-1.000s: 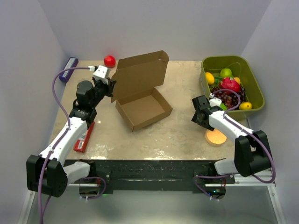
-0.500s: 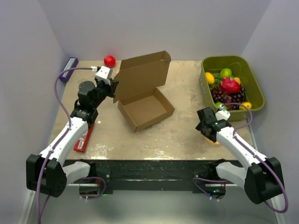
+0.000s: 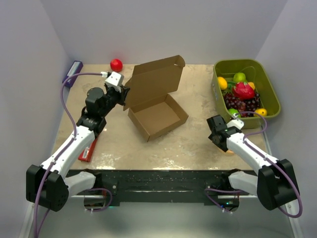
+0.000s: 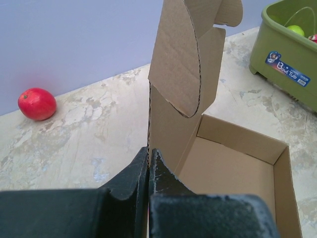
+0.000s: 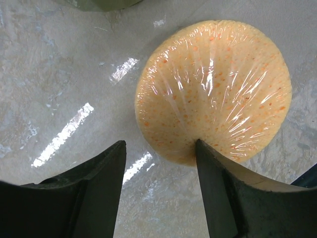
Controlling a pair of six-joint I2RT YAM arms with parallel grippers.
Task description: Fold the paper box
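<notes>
Cardboard of the paper box (image 3: 158,116), at its raised lid edge, is seemingly pinched between the closed left gripper (image 4: 148,163) fingers. A red ball (image 4: 36,103) lies beyond them, leftward. An orange wrapped disc (image 5: 218,84) is shown clearly only by the wrist view, just ahead of the parted right gripper (image 5: 159,146) fingers.

Paper box (image 3: 157,115) at centre, round fruit (image 3: 116,64) behind-left of it, bin (image 4: 287,54) at right, wrapped disc (image 5: 213,94) before the bin

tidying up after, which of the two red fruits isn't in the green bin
The round red fruit lying alone on the table at the back left; the other red one sits in the green bin.
</notes>
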